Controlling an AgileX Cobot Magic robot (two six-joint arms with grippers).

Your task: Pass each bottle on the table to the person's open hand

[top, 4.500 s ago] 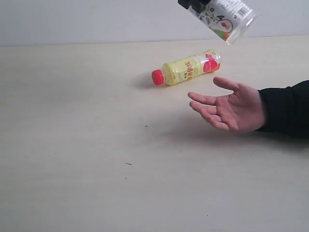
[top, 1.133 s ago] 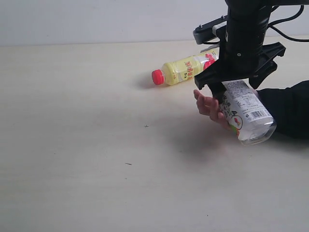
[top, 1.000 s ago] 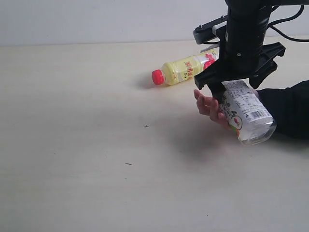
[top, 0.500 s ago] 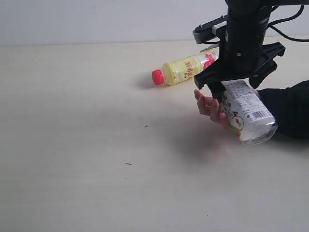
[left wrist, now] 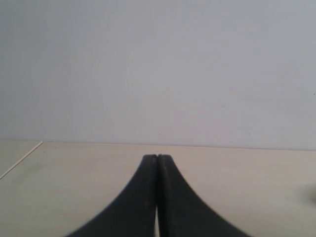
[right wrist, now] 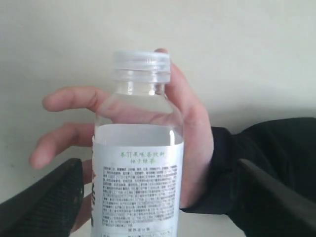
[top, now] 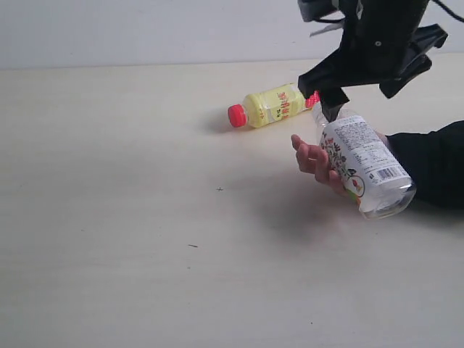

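The white bottle with floral label [top: 362, 163] rests tilted in the person's hand [top: 313, 159], whose fingers curl round it. My right gripper [top: 360, 85] hovers just above the bottle's neck, open, touching nothing. In the right wrist view the bottle [right wrist: 138, 168] stands apart from both spread fingers [right wrist: 44, 202], with the hand [right wrist: 197, 133] behind it. The yellow bottle with red cap [top: 272, 106] lies on its side on the table [top: 130, 217], behind the hand. My left gripper [left wrist: 157, 158] is shut on nothing, over bare table.
A black sleeve [top: 431, 163] lies along the table's right side. A pale wall [top: 145, 29] runs behind the table's far edge.
My right gripper has let go of the floral bottle, which stays in the hand. The yellow bottle has not moved.
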